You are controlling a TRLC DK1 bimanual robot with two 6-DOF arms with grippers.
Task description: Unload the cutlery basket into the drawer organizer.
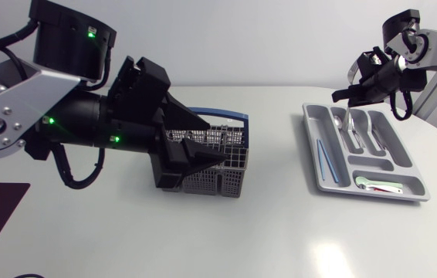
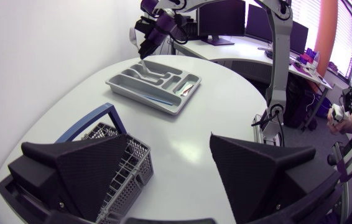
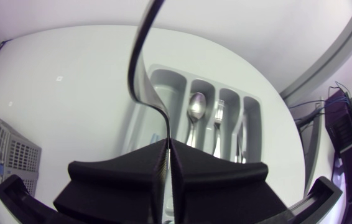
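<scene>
Head view: the left gripper hung over the cutlery basket, its wedge fingers spread apart with nothing between them. The grey wire basket, with a blue handle, stood near the middle of the white table. Well apart from it stood the grey drawer organizer. It held spoons and forks in its long compartments, a thin blue item along one side and a green-handled piece in the cross compartment. The right gripper hung above the organizer's far end, clamped on a metal cutlery piece.

Left wrist view: the left gripper stood wide open, its two black fingers far apart and touching nothing. The basket lay partly under one finger, with its handle beside it. Ahead across the table sat the organizer, and the right gripper was over its far end.

Right wrist view: the right gripper had its fingers pressed together on the thin, curved cutlery piece, which stuck out ahead of them; I could not tell what kind of utensil it was. Under it lay the organizer, with a spoon and a fork in neighbouring compartments. The basket stood off to one side on the table.
</scene>
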